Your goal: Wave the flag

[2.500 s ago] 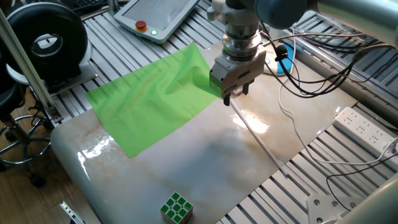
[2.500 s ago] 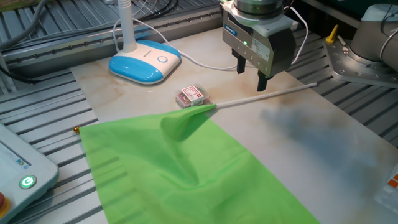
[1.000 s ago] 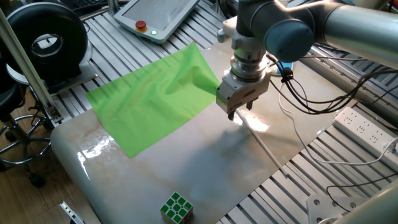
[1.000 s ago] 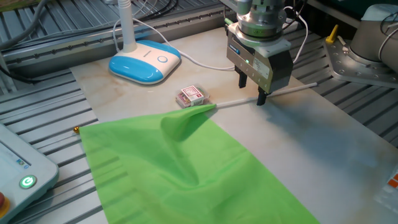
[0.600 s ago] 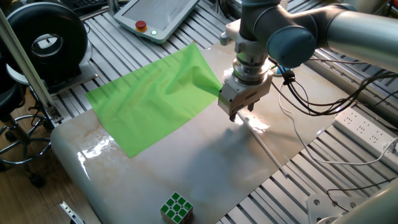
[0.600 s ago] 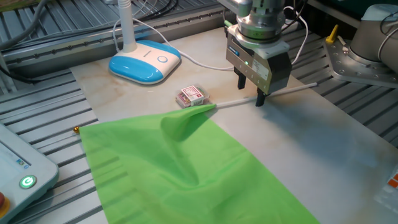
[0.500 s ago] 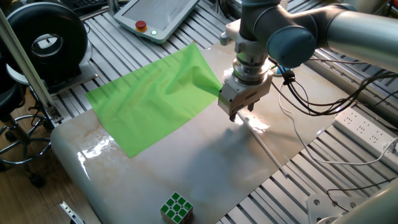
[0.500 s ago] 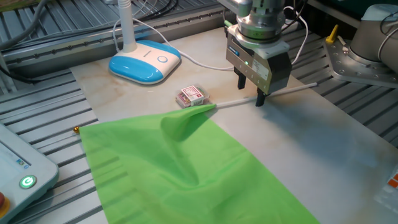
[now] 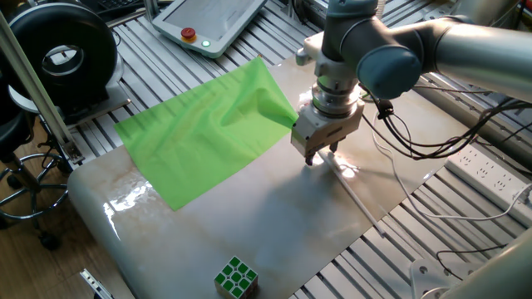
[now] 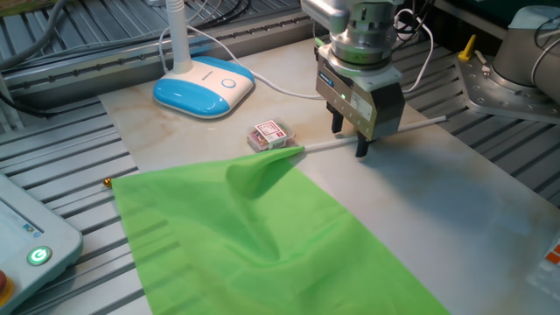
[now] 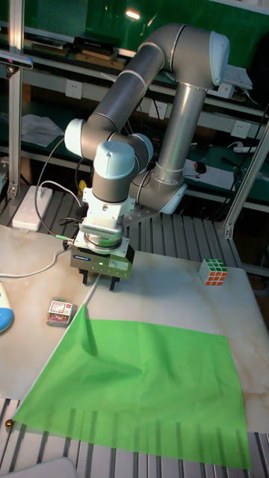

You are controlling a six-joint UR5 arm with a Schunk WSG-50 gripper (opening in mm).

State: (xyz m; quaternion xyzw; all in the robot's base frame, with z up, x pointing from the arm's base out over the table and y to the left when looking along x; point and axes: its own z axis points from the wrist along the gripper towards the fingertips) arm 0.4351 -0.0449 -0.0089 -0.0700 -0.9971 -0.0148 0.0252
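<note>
The flag's green sheet (image 9: 208,129) (image 10: 254,236) (image 11: 142,388) lies rumpled and flat on the table. Its thin white stick (image 9: 359,198) (image 10: 411,127) rests on the tabletop, running away from the sheet's corner. My gripper (image 9: 321,155) (image 10: 349,140) (image 11: 98,281) is down low over the stick, close to the sheet's corner. The fingers stand apart, one on each side of the stick, with the tips near the table surface. The gripper is open, and the stick shows between the fingers in the other fixed view.
A small clear box with a red-and-white label (image 10: 268,136) (image 11: 60,311) sits by the sheet's corner, left of the gripper. A colourful puzzle cube (image 9: 235,276) (image 11: 214,272) stands near the table edge. A blue-white device (image 10: 204,87), cables, a teach pendant (image 9: 212,25) and a power strip (image 9: 490,170) surround the table.
The gripper has come down from above the stick until its open fingers straddle it near the tabletop. The flag and stick have not moved.
</note>
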